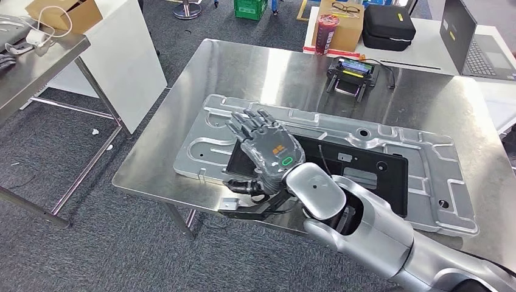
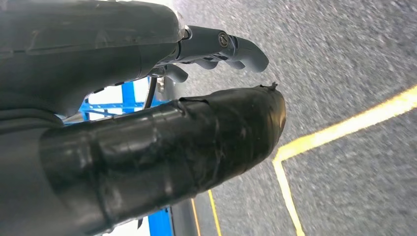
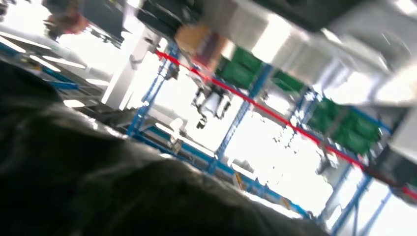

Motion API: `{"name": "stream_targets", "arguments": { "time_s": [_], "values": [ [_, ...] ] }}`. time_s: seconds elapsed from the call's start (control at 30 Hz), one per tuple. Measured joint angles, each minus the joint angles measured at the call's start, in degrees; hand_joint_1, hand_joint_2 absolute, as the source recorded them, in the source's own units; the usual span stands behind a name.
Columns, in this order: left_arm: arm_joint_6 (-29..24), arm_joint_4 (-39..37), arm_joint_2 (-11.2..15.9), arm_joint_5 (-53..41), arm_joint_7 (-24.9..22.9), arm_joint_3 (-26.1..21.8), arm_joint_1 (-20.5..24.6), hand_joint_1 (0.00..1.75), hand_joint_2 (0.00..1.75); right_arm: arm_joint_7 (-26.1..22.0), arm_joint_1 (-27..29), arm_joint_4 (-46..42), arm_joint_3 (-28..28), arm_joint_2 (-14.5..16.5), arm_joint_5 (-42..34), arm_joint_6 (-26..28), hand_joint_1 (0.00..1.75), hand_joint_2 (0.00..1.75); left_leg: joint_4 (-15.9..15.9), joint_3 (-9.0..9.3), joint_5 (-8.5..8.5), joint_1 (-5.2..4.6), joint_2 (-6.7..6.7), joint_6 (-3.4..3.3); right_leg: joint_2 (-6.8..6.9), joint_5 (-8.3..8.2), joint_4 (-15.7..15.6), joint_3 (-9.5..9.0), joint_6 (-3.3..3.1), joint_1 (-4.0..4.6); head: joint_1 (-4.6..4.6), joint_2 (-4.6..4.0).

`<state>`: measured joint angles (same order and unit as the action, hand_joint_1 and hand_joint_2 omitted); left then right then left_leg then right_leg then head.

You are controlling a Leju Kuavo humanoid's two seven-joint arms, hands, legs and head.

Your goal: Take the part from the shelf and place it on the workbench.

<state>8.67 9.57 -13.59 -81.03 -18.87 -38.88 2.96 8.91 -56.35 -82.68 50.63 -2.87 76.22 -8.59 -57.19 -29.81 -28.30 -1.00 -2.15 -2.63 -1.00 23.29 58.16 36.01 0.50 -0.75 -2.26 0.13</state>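
we see the black part (image 1: 341, 167) lying on the grey metal panel (image 1: 426, 152) on the steel workbench (image 1: 255, 67). our right hand (image 1: 264, 149) is moving in the air above its left end, fingers spread, gripping nothing. our left hand (image 2: 147, 98) holds nothing, fingers open.

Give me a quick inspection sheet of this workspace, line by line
Surface: stainless steel workbench, shiny.
Job's things: flat black rectangular part lying on a large stamped silver metal panel.
Clutter: small black device with yellow stripe.
Robot hands: right robot hand in the air above the black part's end, fingers spread flat; left robot hand hangs over grey floor.
Cables: thin black lead from the device.
Surroundings: cardboard box, laptop.
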Motion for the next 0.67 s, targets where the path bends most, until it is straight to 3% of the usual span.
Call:
{"name": "stream_targets", "arguments": {
  "time_s": [0.07, 0.13, 0.2, 0.23, 0.3, 0.37, 0.4, 0.43, 0.47, 0.5, 0.57, 0.63, 0.67],
  "values": [
    [4.6, 0.0, 0.5, -1.3, -1.6, 0.5, 0.5, 0.00, 0.00, 0.0, -1.0, 0.6, 0.5, 1.8, -0.5, 0.6, 0.00, 0.00, -0.2, -0.09, 0.00, -0.02, -0.04, -0.01, 0.03, -0.05, 0.0, 0.01, 0.07, -0.01, 0.00, 0.00],
    [10.7, 0.0, 1.3, -2.3, -3.3, 1.3, 1.4, 0.00, 0.87, 0.0, -2.2, 1.1, 1.0, 3.4, -1.0, 1.0, 0.00, 0.00, -0.4, -0.21, 0.07, -0.02, -0.06, -0.06, 0.04, -0.20, 0.0, 0.01, 0.22, -0.02, -0.01, 0.00],
    [13.0, 0.0, 1.7, -2.5, -4.1, 2.0, 2.3, 0.00, 1.75, -0.1, -3.0, 1.3, 1.4, 4.5, -1.3, 1.5, 0.00, 0.00, -0.3, -0.20, 0.36, 0.12, -0.01, -0.28, 0.02, -0.35, 0.0, 0.01, 0.45, 0.06, -0.01, 0.00],
    [13.0, 0.0, 1.8, -2.6, -4.3, 2.2, 2.6, 0.00, 1.75, -0.2, -3.2, 1.3, 1.6, 4.7, -1.3, 1.7, 0.00, 0.00, -0.1, -0.12, 0.64, 0.26, 0.06, -0.50, 0.06, -0.02, 0.3, 0.13, 0.56, 0.14, 0.02, 0.00],
    [12.9, 0.0, 2.0, -2.9, -4.4, 2.7, 3.1, 0.00, 1.75, -0.2, -3.3, 1.3, 1.9, 4.9, -1.4, 2.1, 0.00, 0.00, 0.3, -0.12, 1.10, 0.53, 0.27, -0.95, 0.26, 2.64, 4.0, 1.68, 0.69, 0.31, 0.10, 0.00],
    [12.7, 0.0, 2.2, -3.1, -4.4, 2.9, 3.2, 0.00, 1.75, -0.2, -3.2, 1.3, 2.3, 4.8, -1.4, 2.5, 0.00, 0.00, 0.2, -0.42, 1.25, 0.43, 0.51, -1.12, 0.48, 6.61, 11.7, 4.98, 0.64, 0.35, 0.15, 0.00],
    [12.6, 0.0, 2.3, -3.2, -4.3, 3.0, 3.2, 0.00, 1.75, -0.1, -2.9, 1.3, 2.5, 4.7, -1.3, 2.6, 0.00, 0.00, 0.1, -0.57, 1.25, 0.32, 0.60, -1.12, 0.54, 7.79, 15.2, 6.50, 0.55, 0.40, 0.14, 0.00],
    [12.4, 0.0, 2.4, -3.4, -4.2, 3.2, 3.2, 0.00, 1.75, 0.1, -2.4, 1.2, 2.6, 4.4, -1.3, 2.8, 0.00, 0.00, -0.1, -0.68, 1.25, 0.17, 0.64, -1.12, 0.57, 7.92, 17.0, 7.23, 0.34, 0.50, 0.15, 0.00],
    [11.8, 0.0, 2.5, -3.4, -3.9, 3.3, 3.2, 0.00, 1.75, 0.3, -1.9, 0.9, 2.7, 3.9, -1.3, 3.0, 0.00, 0.00, -0.2, -0.74, 1.24, -0.04, 0.62, -1.13, 0.58, 6.95, 16.6, 6.91, -0.01, 0.63, 0.15, 0.00],
    [10.4, 0.0, 2.5, -3.4, -3.4, 3.5, 3.0, 0.00, 1.75, 0.4, -1.2, 0.3, 2.7, 3.1, -1.2, 3.3, 0.00, 0.00, -0.2, -0.74, 1.22, -0.30, 0.53, -1.14, 0.57, 5.08, 13.9, 5.48, -0.59, 0.84, 0.16, 0.00],
    [5.3, 0.0, 2.2, -3.0, -2.2, 3.7, 2.3, 0.00, 1.75, 0.6, 0.5, -1.9, 2.6, 0.7, -1.2, 4.1, 0.00, 0.00, -0.3, -0.85, 1.15, -0.65, 0.33, -1.17, 0.31, 1.92, 5.9, 1.43, -2.45, 1.53, -0.18, 0.00],
    [0.3, 0.0, 1.7, -2.7, -1.2, 3.8, 1.3, 0.00, 1.75, 0.7, 2.8, -4.9, 2.6, -2.4, -1.1, 4.8, 0.00, 0.00, -0.2, -1.14, 1.26, -0.29, 0.25, -0.87, 0.25, 0.98, 1.0, -0.88, -3.72, 2.25, -0.52, 0.01],
    [-0.8, 0.0, 1.5, -2.7, -1.0, 3.8, 1.0, 0.00, 1.75, 0.7, 3.6, -5.8, 2.6, -3.2, -1.1, 5.0, 0.00, 0.00, -0.2, -1.26, 1.32, -0.17, 0.26, -0.73, 0.31, 1.06, 0.6, -1.19, -3.90, 2.38, -0.75, 0.01]
  ]
}}
